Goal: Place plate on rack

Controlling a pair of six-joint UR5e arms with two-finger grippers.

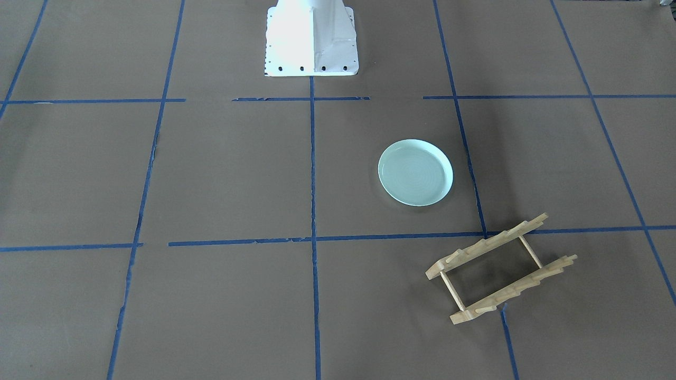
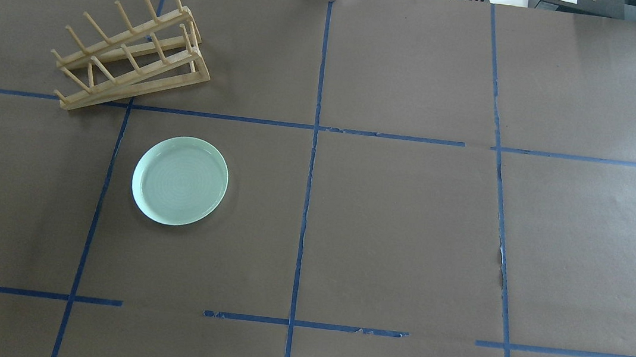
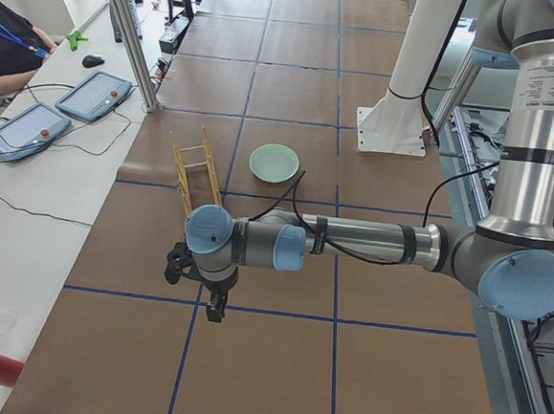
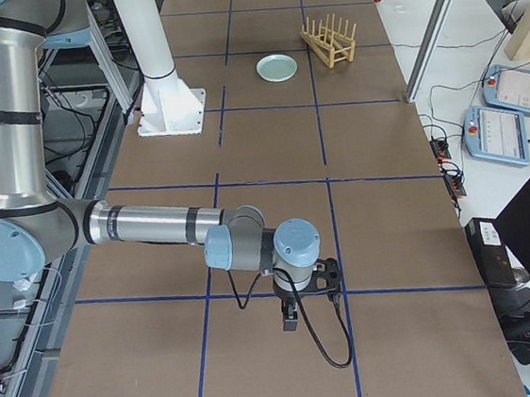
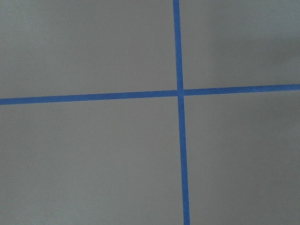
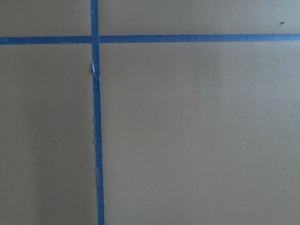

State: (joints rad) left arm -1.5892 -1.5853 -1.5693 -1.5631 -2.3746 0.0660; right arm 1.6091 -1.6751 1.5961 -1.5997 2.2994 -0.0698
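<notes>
Two grippers out over the table (image 2: 410, 213), my left gripper (image 3: 214, 313) and right gripper (image 4: 291, 325); whether the fingers are spread or clenched I cannot tell. Plate (image 2: 180, 181) flat on my left side, near rack (image 2: 128, 58), not touching.

A pale mint-green plate (image 2: 180, 181), faintly ringed in concentric circles, and a light wooden rack (image 2: 128, 55) on a brown paper-covered table (image 2: 406, 242) gridded with blue tape lines (image 2: 306, 201); the robot's base (image 1: 310, 39) is white.

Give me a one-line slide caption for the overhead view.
Green plate lies flat on the taped brown table, apart from the empty wooden rack beyond it, both on the robot's left.
</notes>
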